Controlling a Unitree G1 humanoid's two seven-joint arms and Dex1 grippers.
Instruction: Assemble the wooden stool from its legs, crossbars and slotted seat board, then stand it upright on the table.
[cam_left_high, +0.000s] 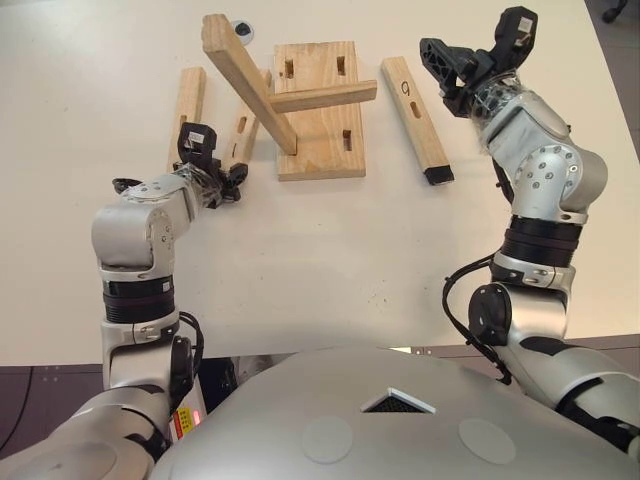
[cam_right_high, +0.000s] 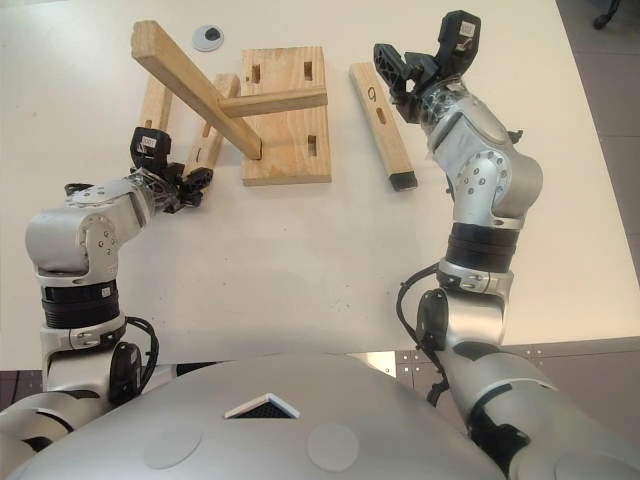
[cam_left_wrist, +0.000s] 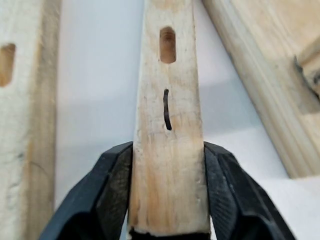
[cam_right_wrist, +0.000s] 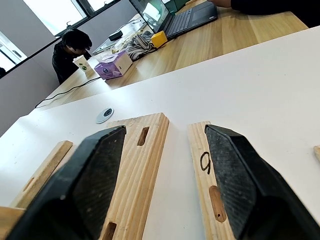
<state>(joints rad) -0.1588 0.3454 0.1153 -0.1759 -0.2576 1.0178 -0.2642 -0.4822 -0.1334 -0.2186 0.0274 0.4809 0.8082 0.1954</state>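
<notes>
Assembly looks partway done: the slotted seat board (cam_left_high: 322, 150) lies flat toward the desk's far edge, with one leg (cam_left_high: 248, 82) slanting up out of it and a crossbar (cam_left_high: 325, 97) joined to that leg. The left end effector (cam_left_wrist: 168, 155) is clamped on the near end of a loose leg (cam_left_high: 245, 122), just left of the board. Next, probably, that leg must be raised and its end lined up with a free slot. The right end effector (cam_left_high: 472, 50) hangs open above the numbered leg (cam_left_high: 418, 120). Another leg (cam_left_high: 188, 110) lies nearer the left edge. Whether the gripped leg touches the desk, and how deep the standing leg sits, I cannot tell.
</notes>
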